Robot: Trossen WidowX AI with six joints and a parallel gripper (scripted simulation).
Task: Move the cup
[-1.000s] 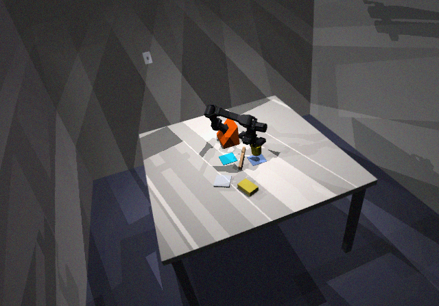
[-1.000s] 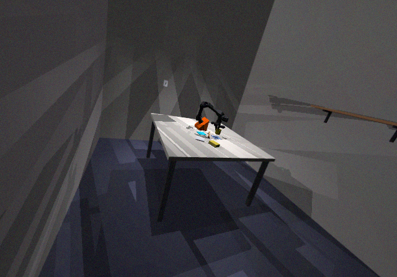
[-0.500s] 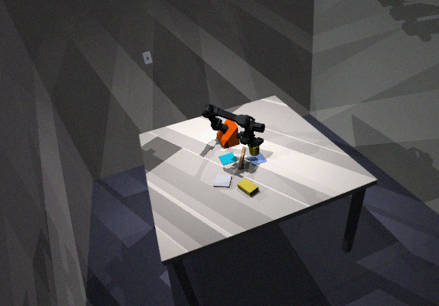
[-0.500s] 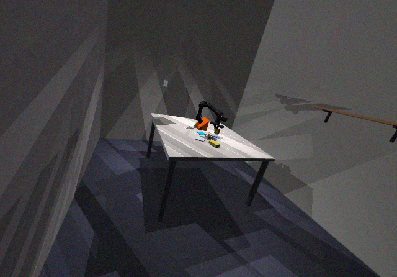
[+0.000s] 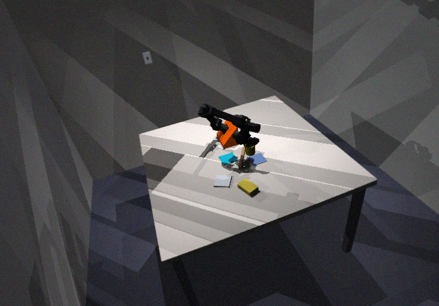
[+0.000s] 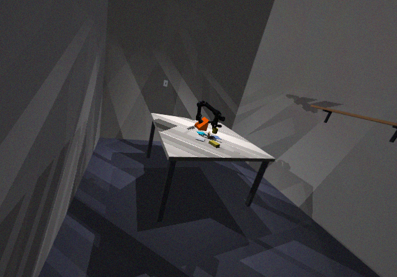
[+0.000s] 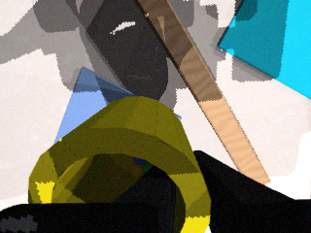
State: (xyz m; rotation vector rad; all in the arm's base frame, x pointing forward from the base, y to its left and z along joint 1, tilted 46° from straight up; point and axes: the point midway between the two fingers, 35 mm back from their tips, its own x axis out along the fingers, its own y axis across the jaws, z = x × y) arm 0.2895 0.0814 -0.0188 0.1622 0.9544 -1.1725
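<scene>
The arm (image 5: 226,118) is black all over, built from slim rounded links joined by thicker cylindrical joints. A short barrel-shaped housing (image 5: 252,127) sticks out at the wrist, just above the claw (image 5: 250,143). The claw is black as well, with blocky, flat-faced fingers that look matte and unmarked in the wrist view. From the exterior view the arm (image 6: 208,110) reads as a thin dark outline; cables, screws and lettering are too small to make out.
</scene>
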